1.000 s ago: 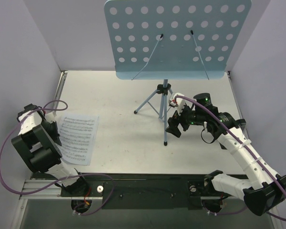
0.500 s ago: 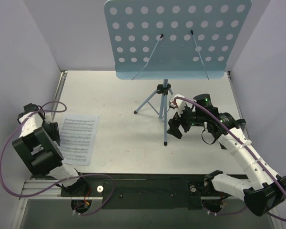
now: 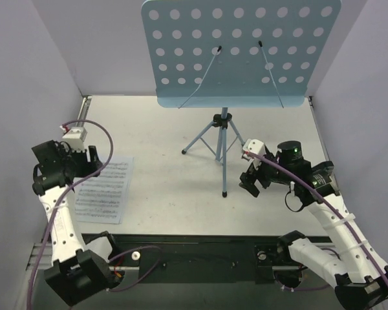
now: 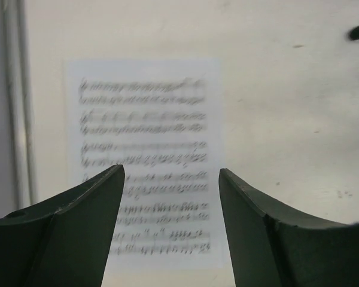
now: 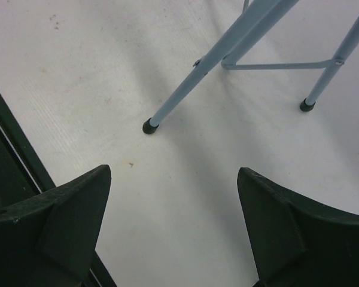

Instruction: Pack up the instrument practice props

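A white tabletop [image 3: 168, 194] carries everything; at its far middle a light-blue hole-punched metal music stand [image 3: 239, 51] stands upright on thin blue tripod legs [image 3: 207, 139], two thin wire holders lying against its desk; a white printed sheet-music page [image 3: 107, 187] lies flat near the tabletop's left edge, well apart from the stand; the left gripper [image 3: 87, 158] hangs by the page's far left corner, its jaws spread apart and holding nothing, the blurred page [image 4: 143, 119] showing beyond them in the left wrist view; the right gripper [image 3: 249, 184] sits just right of the stand's nearest leg, not touching it, jaws wide and empty; that leg's small black rubber foot [image 5: 149, 126] rests on the tabletop ahead of them.
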`<state>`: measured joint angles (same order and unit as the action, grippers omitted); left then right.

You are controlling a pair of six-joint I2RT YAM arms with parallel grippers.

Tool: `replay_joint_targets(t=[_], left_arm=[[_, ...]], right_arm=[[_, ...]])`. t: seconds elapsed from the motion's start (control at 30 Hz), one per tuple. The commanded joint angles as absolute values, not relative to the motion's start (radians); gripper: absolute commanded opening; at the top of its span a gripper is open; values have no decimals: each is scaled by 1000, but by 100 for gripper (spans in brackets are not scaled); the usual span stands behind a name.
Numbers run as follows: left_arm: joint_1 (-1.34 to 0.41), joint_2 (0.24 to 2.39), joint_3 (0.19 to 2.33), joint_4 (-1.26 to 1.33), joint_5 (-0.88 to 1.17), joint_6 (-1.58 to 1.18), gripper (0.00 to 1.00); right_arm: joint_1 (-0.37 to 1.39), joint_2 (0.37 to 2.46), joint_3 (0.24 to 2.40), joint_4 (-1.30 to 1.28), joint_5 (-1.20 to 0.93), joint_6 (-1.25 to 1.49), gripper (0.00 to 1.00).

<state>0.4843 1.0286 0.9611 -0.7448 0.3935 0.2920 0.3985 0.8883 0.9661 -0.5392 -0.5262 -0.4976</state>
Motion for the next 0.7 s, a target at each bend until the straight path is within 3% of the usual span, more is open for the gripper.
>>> replay_joint_targets(t=[0.0, 0.13, 0.27, 0.37, 0.67], left_arm=[[311, 939, 893, -491, 758, 311, 73], [10, 819, 806, -339, 634, 470, 72], [-278, 845, 818, -296, 479, 607, 71], [-327, 922, 863, -336, 474, 664, 69], [-503, 1012, 934, -380, 419, 913, 69]], right_arm=[[391, 853, 892, -447, -457, -577, 82], [362, 891, 841, -295, -466, -574, 82], [351, 989, 812, -207, -590, -722, 80], [353, 1087, 781, -118, -624, -796, 80], [409, 1247, 788, -164, -722, -1009, 73]])
